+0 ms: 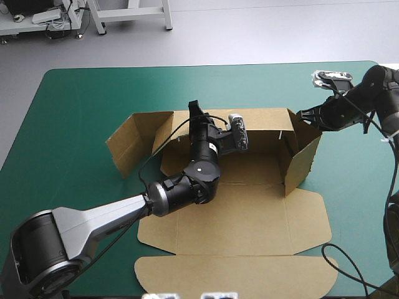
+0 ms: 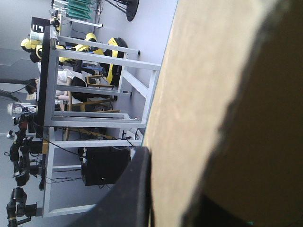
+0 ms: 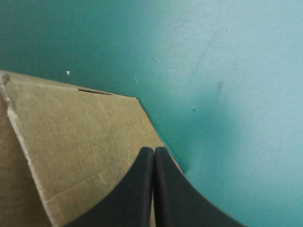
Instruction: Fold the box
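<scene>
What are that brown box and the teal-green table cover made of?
The box looks like matt brown cardboard, with cut edges and creased fold lines. The table cover seems to be a smooth teal-green mat, maybe rubber or vinyl. Faint scratches show, but the material is uncertain.

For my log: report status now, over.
Left gripper shut on box, back wall. Right gripper shut, at right wall. Left flap splayed, lid flat. No obstruction.
</scene>
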You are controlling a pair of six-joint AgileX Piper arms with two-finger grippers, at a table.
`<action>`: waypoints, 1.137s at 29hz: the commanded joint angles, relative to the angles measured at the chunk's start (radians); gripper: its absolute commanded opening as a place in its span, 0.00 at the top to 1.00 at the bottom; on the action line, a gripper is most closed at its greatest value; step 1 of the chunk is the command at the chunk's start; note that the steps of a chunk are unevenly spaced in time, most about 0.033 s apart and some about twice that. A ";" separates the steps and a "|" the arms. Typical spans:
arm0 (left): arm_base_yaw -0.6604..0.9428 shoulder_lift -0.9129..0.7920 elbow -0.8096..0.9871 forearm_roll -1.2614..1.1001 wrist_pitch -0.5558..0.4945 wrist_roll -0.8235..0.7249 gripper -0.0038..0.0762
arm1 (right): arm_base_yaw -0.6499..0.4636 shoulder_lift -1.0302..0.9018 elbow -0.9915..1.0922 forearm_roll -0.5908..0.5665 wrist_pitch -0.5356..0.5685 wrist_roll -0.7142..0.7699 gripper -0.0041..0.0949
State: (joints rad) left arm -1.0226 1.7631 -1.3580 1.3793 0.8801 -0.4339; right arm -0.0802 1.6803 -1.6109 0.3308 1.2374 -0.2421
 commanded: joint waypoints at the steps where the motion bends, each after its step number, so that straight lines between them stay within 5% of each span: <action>1: -0.004 -0.051 -0.025 0.031 0.028 -0.023 0.96 | -0.002 -0.074 0.003 0.055 -0.017 -0.030 0.98; 13: -0.004 -0.044 -0.025 -0.014 -0.003 0.037 0.96 | -0.002 -0.254 0.351 0.169 -0.312 -0.138 0.98; 23: -0.004 -0.014 -0.025 -0.095 -0.012 0.139 0.96 | -0.002 -0.417 0.723 0.587 -0.643 -0.538 0.98; 28: -0.004 -0.014 -0.025 -0.102 -0.018 0.139 0.96 | -0.002 -0.430 0.833 0.793 -0.665 -0.844 0.98; 33: -0.002 -0.014 -0.025 -0.102 -0.018 0.154 0.96 | -0.002 -0.438 0.834 0.793 -0.601 -0.976 0.94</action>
State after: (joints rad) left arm -1.0226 1.7795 -1.3662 1.3197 0.8694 -0.2801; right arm -0.0802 1.2786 -0.7466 1.0752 0.6142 -1.1653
